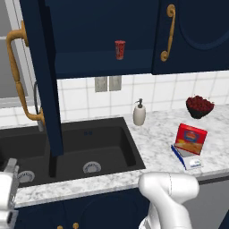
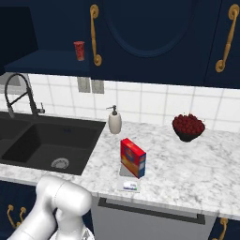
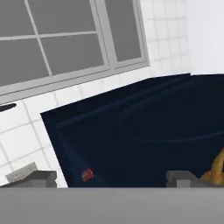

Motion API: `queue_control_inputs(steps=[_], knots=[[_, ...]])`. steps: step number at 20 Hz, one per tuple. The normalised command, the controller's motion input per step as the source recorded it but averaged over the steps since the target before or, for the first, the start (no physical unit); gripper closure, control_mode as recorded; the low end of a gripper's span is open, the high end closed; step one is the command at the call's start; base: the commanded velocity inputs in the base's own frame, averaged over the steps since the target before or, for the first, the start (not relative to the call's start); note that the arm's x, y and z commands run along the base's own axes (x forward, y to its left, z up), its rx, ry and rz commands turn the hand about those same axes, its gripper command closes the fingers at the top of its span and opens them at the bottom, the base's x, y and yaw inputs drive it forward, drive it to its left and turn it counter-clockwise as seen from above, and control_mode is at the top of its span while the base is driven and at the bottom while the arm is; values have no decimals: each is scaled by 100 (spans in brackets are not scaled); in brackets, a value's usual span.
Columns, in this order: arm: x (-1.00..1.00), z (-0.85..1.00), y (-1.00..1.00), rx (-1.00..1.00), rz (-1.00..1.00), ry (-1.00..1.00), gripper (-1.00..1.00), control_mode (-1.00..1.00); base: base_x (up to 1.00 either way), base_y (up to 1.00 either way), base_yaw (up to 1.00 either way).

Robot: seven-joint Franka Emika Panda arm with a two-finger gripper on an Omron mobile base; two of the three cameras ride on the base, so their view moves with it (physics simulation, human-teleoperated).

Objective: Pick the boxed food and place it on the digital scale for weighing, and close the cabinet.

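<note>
Marble counter [image 2: 187,164] carried the digital scale [image 1: 190,162], and the boxed food [image 1: 191,139], red with a yellow picture, stood upright on it, well away from the gripper [image 3: 111,178]. The gripper's tips stood wide apart, holding nothing, just before the cabinet [image 3: 144,140] door, open, navy, brass-handled.

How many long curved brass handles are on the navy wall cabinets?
3: one on the open door above the sink, one on the middle door, one at far right. Others may lie off-frame.
</note>
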Motion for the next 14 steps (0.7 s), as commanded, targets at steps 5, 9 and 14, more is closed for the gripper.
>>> queue_control_inputs(steps=[5,9,14], knots=[[95,39,0,0,-25,3,-100,-100,0,0,0],[78,39,-3,5,-21,5,-100,-100,0,0,0],[37,50,-52,8,-17,0,-100,-100,0,0,0]])
